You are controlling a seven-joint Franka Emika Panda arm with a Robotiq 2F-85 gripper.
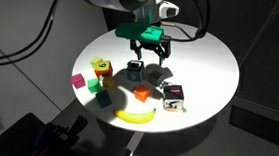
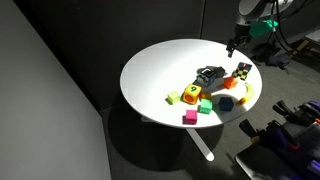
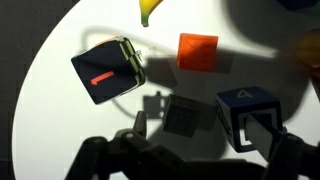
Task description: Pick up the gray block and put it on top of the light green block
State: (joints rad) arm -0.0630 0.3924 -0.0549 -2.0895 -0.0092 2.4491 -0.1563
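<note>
While the claw (image 1: 153, 53) is hanging open and empty over the round white bench (image 1: 209, 65) in an exterior view, the gray block (image 1: 155, 79) is sitting on the bench below it, in shadow and clear of the fingers.
- Blue cube with a white face (image 1: 135, 70): standing just beside the gray block.
- Red-black-white cube (image 1: 174, 94): sitting near the gray block, on the side opposite the blue cube.
- Orange block (image 1: 141, 92): lying near the gray block, toward the camera.
- Banana (image 1: 135, 115): lying farther from the gray block on that same side.
- Light green block (image 1: 101, 69): standing well apart from the gray block, past the blue cube, and carrying nothing on top.

In an exterior view taken from farther off, the claw (image 2: 232, 46) is hanging above the bench (image 2: 160, 62). The gray block is sitting just beside the blue cube here. The light green block (image 2: 173, 97) is sitting bare-topped.

In the wrist view, the claw (image 3: 190, 152) is entering from the bottom edge, its fingers (image 3: 100, 155) spreading wide and gripping nothing.
- Gray block (image 3: 185, 116): lying in shadow on the bench (image 3: 40, 115), just above the gap between the fingers.
- Blue cube (image 3: 245, 110): standing just beside the gray block, to its right.
- Orange block (image 3: 197, 52): lying near the gray block, above it in the picture.
- Red-black-white cube (image 3: 105, 72): lying up and left of the gray block.
</note>
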